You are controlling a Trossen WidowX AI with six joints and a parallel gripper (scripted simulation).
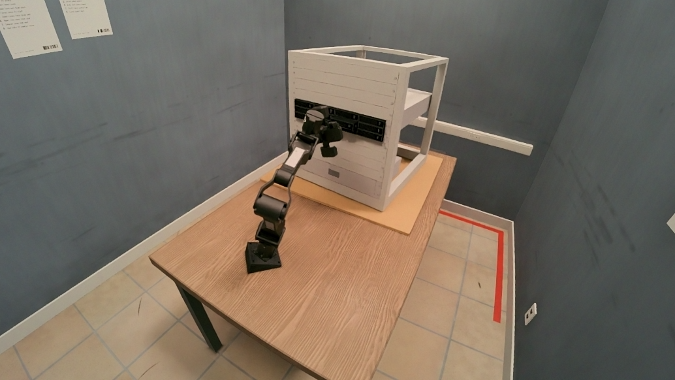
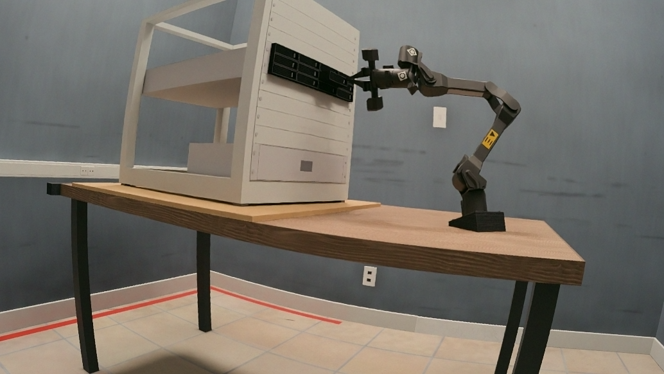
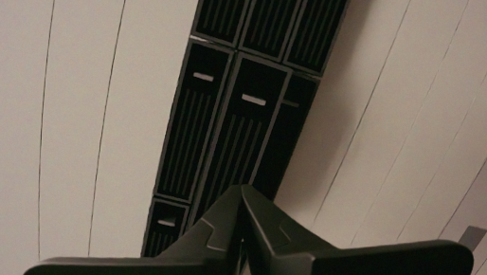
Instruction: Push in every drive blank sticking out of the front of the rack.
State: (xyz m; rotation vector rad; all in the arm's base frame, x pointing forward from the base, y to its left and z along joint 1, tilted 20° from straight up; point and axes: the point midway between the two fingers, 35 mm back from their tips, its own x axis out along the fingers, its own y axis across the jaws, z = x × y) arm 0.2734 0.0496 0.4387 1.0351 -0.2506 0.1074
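Blanks [image 2: 310,70], flat black slotted rectangles each with a small pale label, form a grid in a band high on the rack [image 2: 250,139] front. The rack is a boxy white frame with ribbed horizontal slats in front and open sides; it stands on a thin tan board [image 1: 415,202] laid on the wood-grain table [image 1: 292,292]. The matte dark gripper [image 3: 243,190] has its two wedge-shaped fingers pressed together to a point, holding nothing. That tip sits against the middle blank [image 3: 239,142] of a column, which appears to stand slightly proud of its neighbours.
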